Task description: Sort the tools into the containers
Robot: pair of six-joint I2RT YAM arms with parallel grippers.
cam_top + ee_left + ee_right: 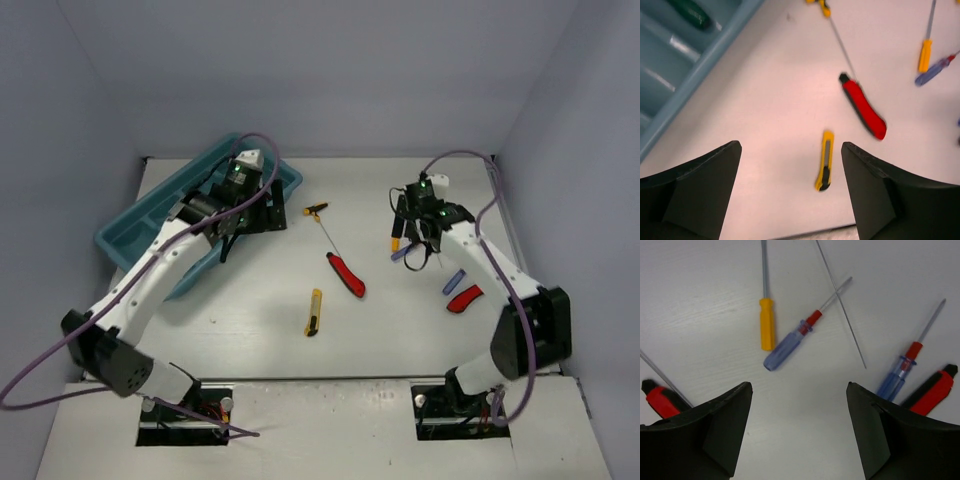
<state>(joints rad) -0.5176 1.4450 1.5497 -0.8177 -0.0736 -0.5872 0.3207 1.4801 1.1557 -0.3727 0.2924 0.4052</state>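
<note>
The teal tray (130,235) lies at the far left; a green screwdriver (690,12) rests in one compartment (685,75). My left gripper (232,235) hangs open and empty by the tray's right rim (790,150). On the table lie a yellow-black T-handle driver (316,210), a red utility knife (347,274) (862,106) and a yellow utility knife (314,312) (824,161). My right gripper (417,248) is open and empty (799,387) above an orange screwdriver (767,322) and a blue screwdriver (790,342). A second blue screwdriver (897,377) and a second red knife (930,392) lie to its right.
A thin metal shaft (842,305) crosses the first blue screwdriver's shaft. Grey walls enclose the table on the left, back and right. The right arm's purple cable (490,190) loops above the right-hand tools.
</note>
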